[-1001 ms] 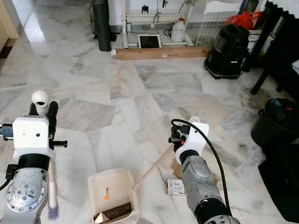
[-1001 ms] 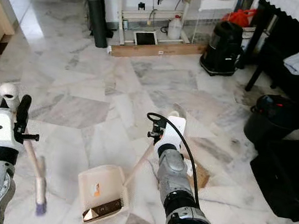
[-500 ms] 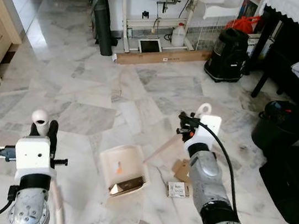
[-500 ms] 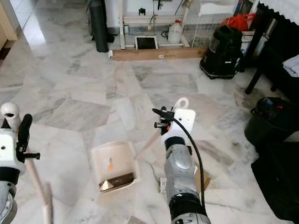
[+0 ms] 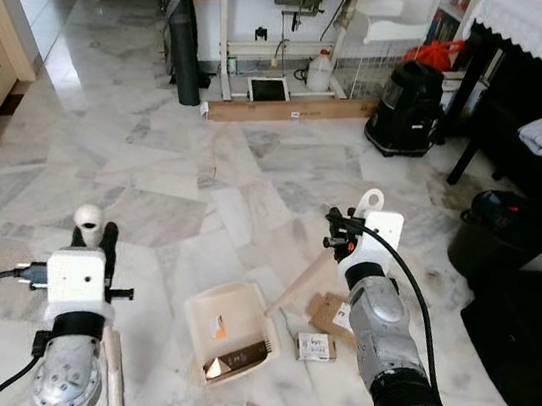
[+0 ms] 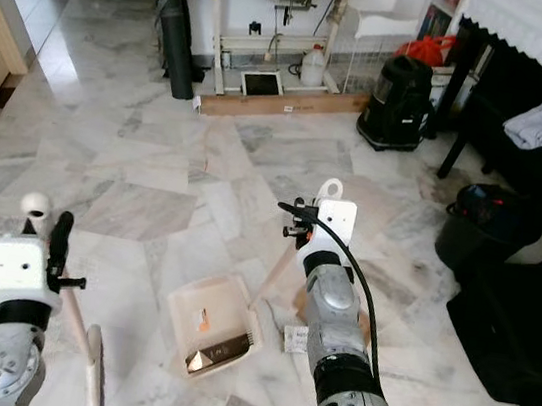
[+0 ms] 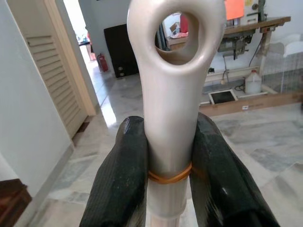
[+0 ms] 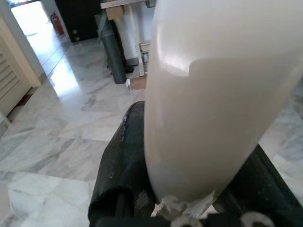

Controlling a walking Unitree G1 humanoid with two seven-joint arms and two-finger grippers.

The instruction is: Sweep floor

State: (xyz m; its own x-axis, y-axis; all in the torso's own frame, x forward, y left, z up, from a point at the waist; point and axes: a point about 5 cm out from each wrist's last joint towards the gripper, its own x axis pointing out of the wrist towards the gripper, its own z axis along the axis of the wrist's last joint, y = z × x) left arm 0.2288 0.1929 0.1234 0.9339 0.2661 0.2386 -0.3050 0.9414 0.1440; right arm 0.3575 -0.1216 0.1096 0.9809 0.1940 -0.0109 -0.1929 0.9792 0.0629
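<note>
The cream dustpan (image 5: 229, 331) sat on the marble floor (image 5: 155, 167), open mouth facing left, with a brown scrap and a small orange bit inside. Its long pale handle (image 5: 298, 284) rose at a slant up to the right. A cream broom handle (image 7: 174, 94), with a hanging loop at its top and a rubber band around it, stood near upright at lower left. A small flat packet (image 5: 313, 346) and cardboard piece (image 5: 334, 314) lay just right of the pan.

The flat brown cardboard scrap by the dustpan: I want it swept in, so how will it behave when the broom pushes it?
The flat brown cardboard scrap looks thin and light, so it should probably slide easily on the glossy marble floor. Lying flat, it may slip under the bristles.
</note>
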